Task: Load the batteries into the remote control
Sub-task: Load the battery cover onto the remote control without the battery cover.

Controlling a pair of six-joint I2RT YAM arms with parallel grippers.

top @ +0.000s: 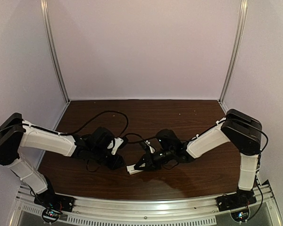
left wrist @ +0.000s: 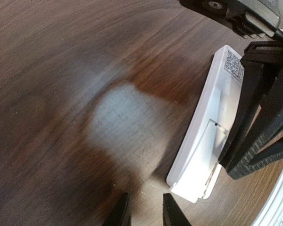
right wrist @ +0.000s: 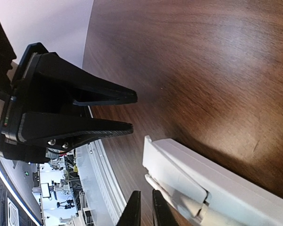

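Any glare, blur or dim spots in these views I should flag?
Left wrist: pale glare patch on the table, wood around it blurred, remote control sharper. Right wrist: sheen on the wood top right. Top external: dim, soft.

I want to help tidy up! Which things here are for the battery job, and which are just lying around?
For the job: remote control, left gripper, right gripper. Battery in view in the remote.
Just there: black cables, brown wooden table.
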